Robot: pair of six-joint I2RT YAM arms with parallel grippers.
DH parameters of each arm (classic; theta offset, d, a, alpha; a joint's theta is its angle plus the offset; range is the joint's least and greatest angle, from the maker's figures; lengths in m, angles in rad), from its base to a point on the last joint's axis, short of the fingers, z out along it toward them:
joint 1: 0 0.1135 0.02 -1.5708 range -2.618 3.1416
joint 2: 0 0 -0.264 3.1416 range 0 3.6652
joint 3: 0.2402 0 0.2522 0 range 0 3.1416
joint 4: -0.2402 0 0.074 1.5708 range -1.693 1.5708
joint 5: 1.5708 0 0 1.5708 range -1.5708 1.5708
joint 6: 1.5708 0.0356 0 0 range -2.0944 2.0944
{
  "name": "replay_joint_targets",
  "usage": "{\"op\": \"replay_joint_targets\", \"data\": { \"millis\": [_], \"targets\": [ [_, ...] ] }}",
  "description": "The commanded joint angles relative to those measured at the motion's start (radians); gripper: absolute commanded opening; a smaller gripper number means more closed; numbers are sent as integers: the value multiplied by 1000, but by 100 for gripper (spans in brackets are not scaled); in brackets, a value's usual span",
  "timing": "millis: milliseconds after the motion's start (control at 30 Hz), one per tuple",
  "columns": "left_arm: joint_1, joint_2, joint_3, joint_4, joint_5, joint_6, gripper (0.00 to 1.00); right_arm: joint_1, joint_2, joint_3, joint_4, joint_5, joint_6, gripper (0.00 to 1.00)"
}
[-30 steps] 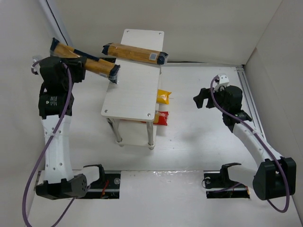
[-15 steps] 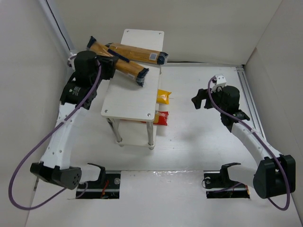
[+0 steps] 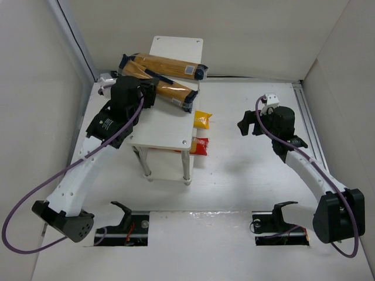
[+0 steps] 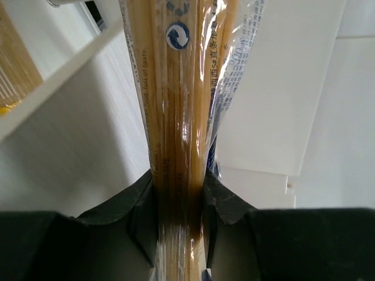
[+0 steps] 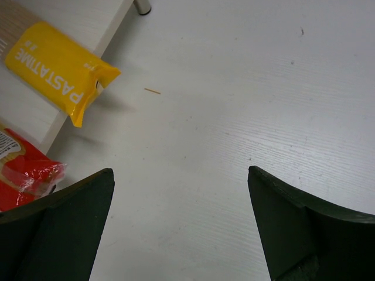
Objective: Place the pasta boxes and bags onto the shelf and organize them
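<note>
Currently the step in hand appears to be setting the last long package on top of the shelf. The left gripper (image 4: pixel 180 187) is clenched on the held pasta box (image 3: pixel 173 95), a long, narrow tan-orange package in clear wrap with dark navy ends. Its black fingers (image 4: pixel 137 208) press on the two flat sides partway along its length. From above, this package lies slantwise over the far half of the shelf (image 3: pixel 161 126), a white two-tier stand with a pale wood-grain top board and thin metal legs. Whether it already rests on the board or hangs just above it cannot be told.

The second pasta box (image 3: pixel 176 64), of the same tan-orange and navy make with a small white label, lies across the far end of the top board. The two packages meet at their left ends, though contact between them is unclear.

On the lower tier a flat yellow bag (image 5: pixel 54 65) and a flat red bag (image 5: pixel 23 170) poke out on the right side, so both seem placed. The right gripper (image 5: pixel 181 222) is released, its jaws wide and empty, over the bare white table (image 5: pixel 246 88) near the right of the shelf.

The next move likely calls for letting go of the held pasta box where it lies, slantwise to the second pasta box.
</note>
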Motion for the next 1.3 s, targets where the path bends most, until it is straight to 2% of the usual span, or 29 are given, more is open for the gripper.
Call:
{"op": "replay_joint_targets", "data": {
  "millis": [0, 33, 67, 333, 500, 567, 600, 633, 667, 700, 767, 800, 833, 867, 900, 933, 1033, 1067, 1133, 1167, 1200, 1267],
  "targets": [
    [-13, 8, 101, 116, -58, -14, 25, 7, 1, 27, 6, 11, -11, 100],
    [-24, 8, 101, 127, -58, 4, 49, 7, -10, 27, 6, 11, -11, 100],
    [-24, 8, 101, 136, -58, 13, 52, 7, -10, 27, 6, 20, -11, 100],
    [-113, -31, 60, 163, -125, 29, 59, 7, -10, 27, 6, 20, -11, 100],
    [-151, -69, 51, 179, -185, 105, 61, 7, -10, 27, 6, 11, -11, 100],
    [-151, -69, 95, 161, -209, 252, 66, 7, -19, 27, 6, 11, -20, 100],
    [-151, -57, 168, 135, -263, 306, 74, 7, -28, 27, -3, 11, -20, 100],
    [-151, -42, 214, 112, -285, 379, 78, 7, -28, 27, -4, 11, -20, 100],
    [-151, -25, 266, 82, -314, 528, 81, 7, -28, 27, -4, 23, -20, 100],
    [-151, 29, 323, 17, -358, 596, 83, 7, -39, 27, -4, 23, -20, 100],
    [-151, 101, 512, -74, -539, 699, 89, 7, -39, 27, -13, 23, -20, 100],
    [-121, 177, 572, -175, -597, 745, 89, 7, -39, 27, -13, 23, -20, 100],
    [-42, 208, 644, -206, -646, 764, 89, 7, -39, 27, -13, 23, -20, 100],
    [12, 230, 653, -226, -629, 764, 91, 7, -39, 27, -13, 23, -20, 100],
    [69, 244, 641, -199, -575, 808, 91, 7, -48, 27, -13, 34, -20, 100],
    [183, 265, 608, -199, -446, 848, 91, 7, -48, 27, -22, 34, -20, 100],
    [347, 278, 534, -232, -308, 804, 91, -2, -48, 27, -22, 54, -20, 100],
    [452, 269, 464, -232, -240, 781, 91, -2, -48, 27, -22, 54, -20, 100],
    [551, 235, 358, -156, -166, 781, 91, -13, -39, 27, -22, 63, -20, 100],
    [595, 189, 236, -119, -92, 790, 91, -22, -39, 27, -22, 75, -20, 100],
    [681, 169, 176, -85, -46, 800, 91, -22, -39, 27, -22, 75, -20, 100],
    [734, 125, 71, -39, 3, 781, 92, -31, -24, 36, -22, 85, -20, 100]
  ]
}}
